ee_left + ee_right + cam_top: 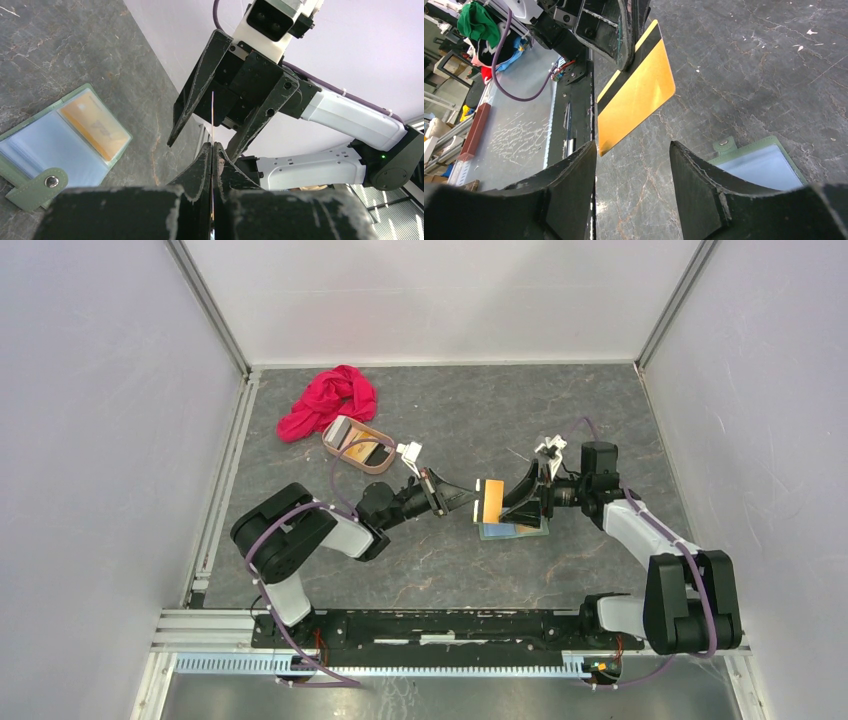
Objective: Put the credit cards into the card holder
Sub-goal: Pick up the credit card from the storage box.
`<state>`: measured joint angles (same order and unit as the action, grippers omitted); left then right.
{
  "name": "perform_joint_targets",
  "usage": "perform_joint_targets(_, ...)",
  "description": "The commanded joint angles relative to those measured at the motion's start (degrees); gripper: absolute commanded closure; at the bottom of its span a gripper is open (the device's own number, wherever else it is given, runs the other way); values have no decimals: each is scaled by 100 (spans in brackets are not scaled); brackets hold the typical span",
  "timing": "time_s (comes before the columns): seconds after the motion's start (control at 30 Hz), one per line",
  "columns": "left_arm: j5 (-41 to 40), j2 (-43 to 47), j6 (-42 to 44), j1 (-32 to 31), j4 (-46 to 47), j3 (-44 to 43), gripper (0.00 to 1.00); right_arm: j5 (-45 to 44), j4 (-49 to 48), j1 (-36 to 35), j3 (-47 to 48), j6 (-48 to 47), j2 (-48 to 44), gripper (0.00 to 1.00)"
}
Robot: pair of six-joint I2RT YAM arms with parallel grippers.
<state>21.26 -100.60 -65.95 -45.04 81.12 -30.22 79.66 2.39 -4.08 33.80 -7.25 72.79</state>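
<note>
My left gripper (472, 502) is shut on one end of an orange-gold credit card (489, 502) with a dark stripe and holds it flat in the air above the table. In the left wrist view the card (213, 117) shows edge-on between the shut fingers. My right gripper (515, 505) is open, facing the card's free end, with its fingers either side of the card's edge and not touching it (634, 95). The sage-green card holder (515, 531) lies open on the table below. One pocket holds another orange card (95, 127). Its snap tab (42, 185) lies flat.
A pinkish-tan oval tray (345, 430) with more cards in it stands behind my left arm. A red cloth (330, 400) lies at the back left. White walls close in three sides of the dark marbled table (450, 570).
</note>
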Motion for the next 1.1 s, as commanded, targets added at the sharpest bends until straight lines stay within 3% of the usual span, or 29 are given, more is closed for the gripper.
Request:
perform_joint_targets(0.0, -219, -19, 73, -78, 236, -203, 98, 88, -254, -64, 55, 147, -97, 40)
perform_joint_targets(0.37, -215, -152, 206, -203, 242, -312, 98, 276, 5, -68, 177, 97, 16, 59)
perform_joint_targets(0.63, -292, -183, 448, -253, 306, -239, 98, 148, 295, -63, 294, -211, 15, 56)
perform_joint_targets(0.8, -666, -143, 576, -251, 259, 112, 98, -1225, 2177, 190, 1009, -2116, -110, 54)
perform_joint_targets(1.07, -861, -681, 37, -272, 778, 204, 98, -1514, 1421, 1049, 613, -1541, -499, 55)
